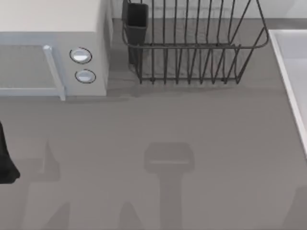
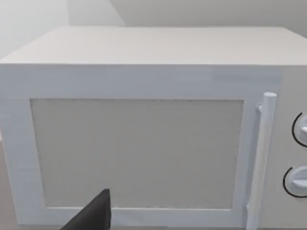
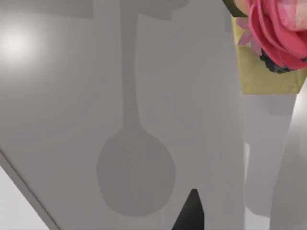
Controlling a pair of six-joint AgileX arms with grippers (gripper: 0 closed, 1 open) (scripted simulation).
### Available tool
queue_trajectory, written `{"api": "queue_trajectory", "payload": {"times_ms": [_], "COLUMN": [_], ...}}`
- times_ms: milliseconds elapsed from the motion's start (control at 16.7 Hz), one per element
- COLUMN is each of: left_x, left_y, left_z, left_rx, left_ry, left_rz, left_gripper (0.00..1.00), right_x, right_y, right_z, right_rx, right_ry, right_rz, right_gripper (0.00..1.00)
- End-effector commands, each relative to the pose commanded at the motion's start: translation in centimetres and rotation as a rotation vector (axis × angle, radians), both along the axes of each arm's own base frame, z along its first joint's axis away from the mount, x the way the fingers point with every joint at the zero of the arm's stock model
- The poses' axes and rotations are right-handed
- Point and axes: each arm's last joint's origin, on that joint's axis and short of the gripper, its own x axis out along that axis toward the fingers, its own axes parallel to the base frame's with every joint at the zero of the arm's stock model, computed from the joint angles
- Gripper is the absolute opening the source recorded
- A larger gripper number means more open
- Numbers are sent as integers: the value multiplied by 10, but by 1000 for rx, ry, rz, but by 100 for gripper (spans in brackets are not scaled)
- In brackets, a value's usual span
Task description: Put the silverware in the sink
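From above, my left arm shows as a dark shape at the left edge of the worktop. The left end effector appears on its wrist camera as one dark finger tip, and I cannot tell whether it is released or clenched. Directly ahead of it stands the white microwave, door closed, with the vertical handle and two round knobs off to the door's far side.

On the right wrist camera, the right end effector is also a single dark finger tip; again I cannot tell if it is released or clenched. Beneath it lies the smooth grey worktop, crossed by a spoon-shaped shadow. Beyond the end effector sits a pink flower against a yellow-green object.

In the overhead camera the sink occupies the right edge of the worktop, its raised rim running diagonally. The dark wire dish rack stands at the back between microwave and sink, with a dark cutlery cup at its left corner. I cannot make out any silverware.
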Motion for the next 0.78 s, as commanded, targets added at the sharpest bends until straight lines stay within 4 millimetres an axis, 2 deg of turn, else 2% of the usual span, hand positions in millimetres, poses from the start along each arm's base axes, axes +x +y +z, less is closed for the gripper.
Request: {"api": "queue_trajectory", "payload": {"times_ms": [180,420,600,780], "left_x": [0,0,0,0], "left_y": [0,0,0,0], "left_z": [0,0,0,0], "left_rx": [0,0,0,0], "left_ry": [0,0,0,0], "left_rz": [0,0,0,0], "left_gripper": [100,100,100,100], "right_x": [40,118,179,227], "right_y": [-9,-15,-7,15], "right_z": [7,19,21,14], "right_rx": [17,14,3,-7], "right_ry": [34,45,32,9], "right_rz": [13,28,31,27], "right_gripper": [0,0,0,0]}}
